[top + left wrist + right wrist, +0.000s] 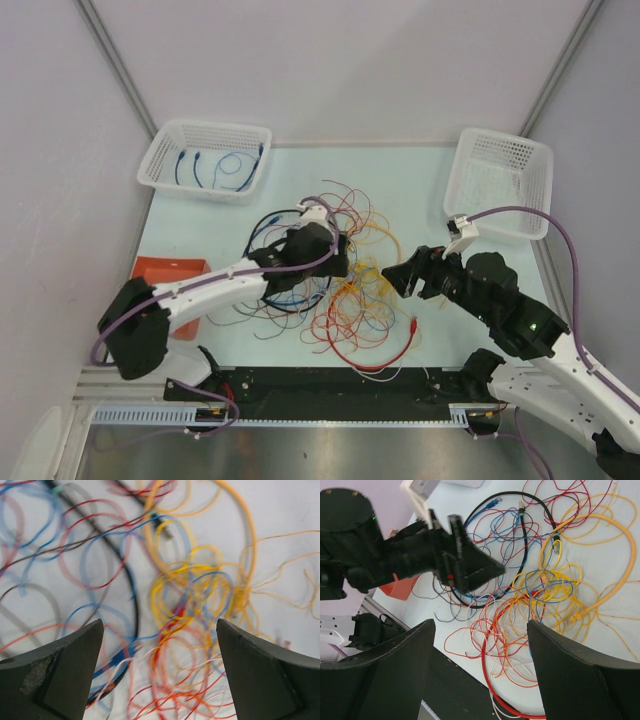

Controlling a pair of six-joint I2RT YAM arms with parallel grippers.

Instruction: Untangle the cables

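Pale blue tabletop (420,190), walled in white, carries one tangle of thin red, blue, yellow, orange and black cables (350,300) at its centre. Left gripper (160,630) hangs directly over the tangle, jaws spread wide and empty, yellow loops straight beneath. Right gripper (480,630) stands just beside the tangle's right edge, jaws well apart, empty. Left arm judged nearer. Strands loop without one long axis and are too many to count. Two white mesh baskets (155,165) sit beyond the tangle.
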